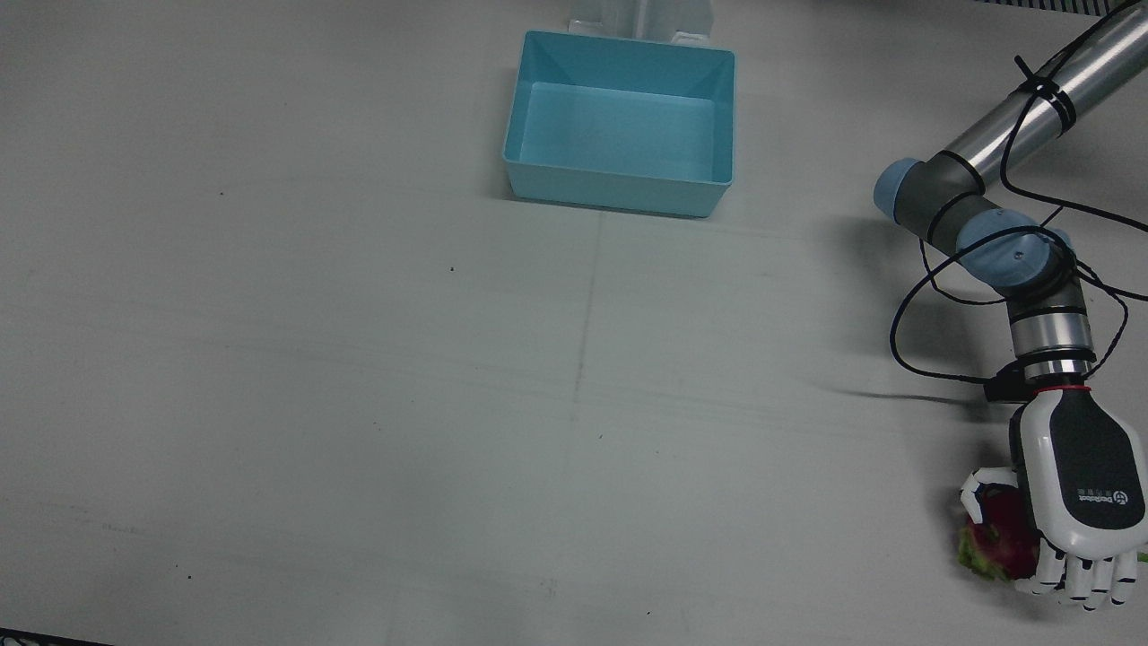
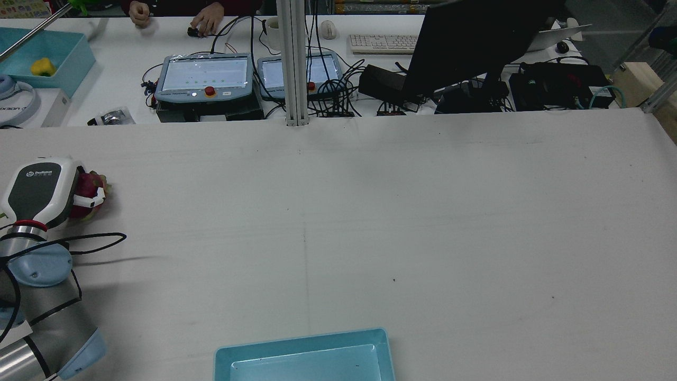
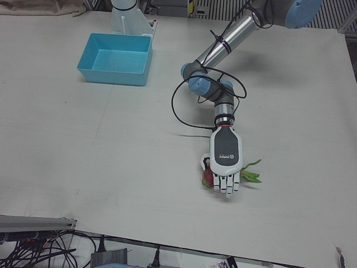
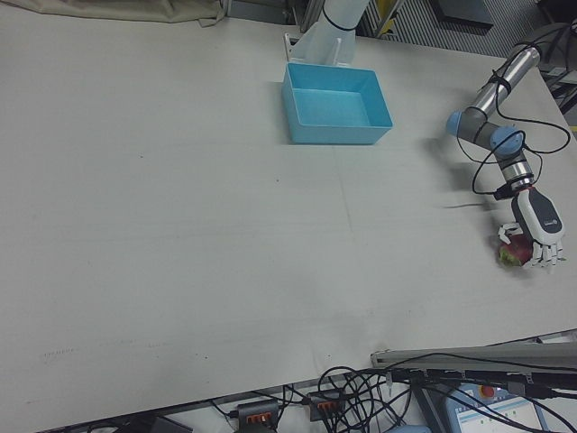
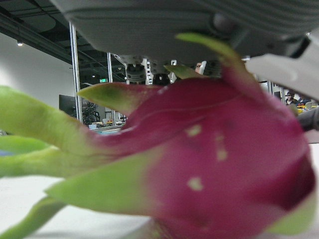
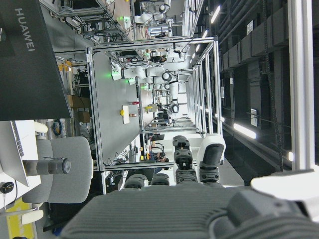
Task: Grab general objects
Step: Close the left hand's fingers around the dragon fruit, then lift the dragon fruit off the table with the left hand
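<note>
— Where do we find the dragon fruit (image 1: 1003, 538) at this moment?

— We see it on the surface (image 1: 359, 404), near the edge on the operators' side and toward the end where the robot's left arm works. It is magenta with green leafy scales; in the left-front view some of those scales stick out past the far side of the left robot hand (image 3: 225, 159).

— And what do we make of that robot hand?

— It lies palm-down over the fruit, dark back panel upward. Its thumb curls around the side of the fruit that faces the middle of the surface, and its fingers (image 1: 1081, 579) bend down over the end toward the operators. We read it as clamped on the dragon fruit. In the left hand view the fruit fills nearly the whole picture, pressed up close under the palm, with pale surface showing beneath it; we cannot tell whether it is lifted clear or touching.

— What of the right robot hand (image 6: 199, 199)?

— We see it only in its own camera: grey palm along the bottom and fingers standing side by side, extended, with nothing between them. We take it as apart and empty.

— Anything else on the surface?

— A light blue bin (image 1: 619, 126) sits well apart from the fruit, at the middle of the edge by the arms' pedestals. We see nothing inside it. Black cables loop around the left arm (image 1: 1004, 242) above the wrist.
</note>
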{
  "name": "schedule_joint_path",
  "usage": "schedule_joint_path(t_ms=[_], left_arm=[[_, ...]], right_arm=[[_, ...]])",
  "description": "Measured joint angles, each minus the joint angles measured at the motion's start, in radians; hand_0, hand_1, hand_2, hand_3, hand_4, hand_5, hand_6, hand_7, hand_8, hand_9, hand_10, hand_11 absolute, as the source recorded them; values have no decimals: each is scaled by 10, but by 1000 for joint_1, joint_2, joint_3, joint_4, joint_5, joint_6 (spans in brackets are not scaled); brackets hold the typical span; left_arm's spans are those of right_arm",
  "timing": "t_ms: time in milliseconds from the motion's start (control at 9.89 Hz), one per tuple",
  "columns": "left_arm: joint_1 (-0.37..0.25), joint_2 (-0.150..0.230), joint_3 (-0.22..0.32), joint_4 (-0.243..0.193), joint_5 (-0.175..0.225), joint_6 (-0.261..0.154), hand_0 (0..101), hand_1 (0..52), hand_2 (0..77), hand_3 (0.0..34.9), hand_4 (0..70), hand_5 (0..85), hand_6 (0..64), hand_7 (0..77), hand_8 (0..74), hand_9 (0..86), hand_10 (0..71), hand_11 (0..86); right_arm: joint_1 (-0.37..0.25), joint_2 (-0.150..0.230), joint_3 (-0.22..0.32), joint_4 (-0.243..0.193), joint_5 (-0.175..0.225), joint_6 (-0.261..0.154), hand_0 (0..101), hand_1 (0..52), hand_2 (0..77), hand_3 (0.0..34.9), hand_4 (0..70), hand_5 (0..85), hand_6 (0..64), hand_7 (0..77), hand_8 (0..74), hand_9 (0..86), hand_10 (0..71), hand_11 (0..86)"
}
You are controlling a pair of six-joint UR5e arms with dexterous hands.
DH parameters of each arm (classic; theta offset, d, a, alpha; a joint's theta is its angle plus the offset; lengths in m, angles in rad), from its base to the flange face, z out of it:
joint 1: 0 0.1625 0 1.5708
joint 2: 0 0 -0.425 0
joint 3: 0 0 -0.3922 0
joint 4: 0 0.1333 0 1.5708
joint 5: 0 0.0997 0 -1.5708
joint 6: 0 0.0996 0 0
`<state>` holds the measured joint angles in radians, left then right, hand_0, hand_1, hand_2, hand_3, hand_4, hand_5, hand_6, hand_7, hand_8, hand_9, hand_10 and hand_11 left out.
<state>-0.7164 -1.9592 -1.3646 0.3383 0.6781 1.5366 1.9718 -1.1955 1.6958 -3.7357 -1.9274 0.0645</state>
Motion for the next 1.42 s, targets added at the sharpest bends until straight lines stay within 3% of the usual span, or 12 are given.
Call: schedule_joint_path(t_ms=[101,303,404,607,809,910,1011,1112,1213,1416], left_arm=[[0,0,0,-4,0,1,382,0,562,0,371,333,355,551,311,278,147,311],[-4,0,0,-10,0,-2,324,0,562,0,387,338,355,573,311,305,147,311],[-6,0,-2,-11,0,-5,282,0,562,0,415,338,305,529,311,305,147,278],[-18,1,-19,-2,2,-8,247,0,573,0,431,338,262,431,311,262,147,322],[-49,2,-115,48,7,-14,244,0,578,0,436,338,245,409,316,245,147,333],[-66,2,-192,96,12,-37,230,0,584,0,442,333,218,382,305,224,147,333],[-76,2,-252,144,17,-86,231,0,589,0,453,333,202,349,251,185,147,349],[-81,3,-294,186,32,-157,231,0,589,0,453,333,202,349,251,185,147,349],[-83,3,-316,211,54,-219,230,0,595,0,464,327,185,349,245,175,147,349],[-84,3,-341,232,106,-288,228,0,595,0,469,327,185,349,235,175,147,349]], right_arm=[[0,0,0,0,0,0,1,60,16,0,0,742,0,0,0,16,0,11],[0,0,0,0,0,0,1,60,16,0,0,742,0,0,0,11,0,11],[0,0,0,0,0,0,1,60,16,0,0,742,0,0,0,11,0,11],[0,0,0,0,0,0,2,60,16,0,0,742,0,0,0,11,0,11],[0,0,0,0,0,0,2,60,16,0,0,742,0,0,0,11,0,11],[0,0,0,0,0,0,1,60,16,0,0,742,0,0,0,11,0,11],[0,0,0,0,0,0,0,60,16,0,0,742,0,0,0,11,0,11],[0,0,0,0,0,0,1,60,16,0,0,742,0,0,0,11,0,11],[0,0,0,0,0,0,1,60,16,0,0,742,0,0,0,11,0,11],[0,0,0,0,0,0,2,60,16,0,0,742,0,0,0,11,0,11]])
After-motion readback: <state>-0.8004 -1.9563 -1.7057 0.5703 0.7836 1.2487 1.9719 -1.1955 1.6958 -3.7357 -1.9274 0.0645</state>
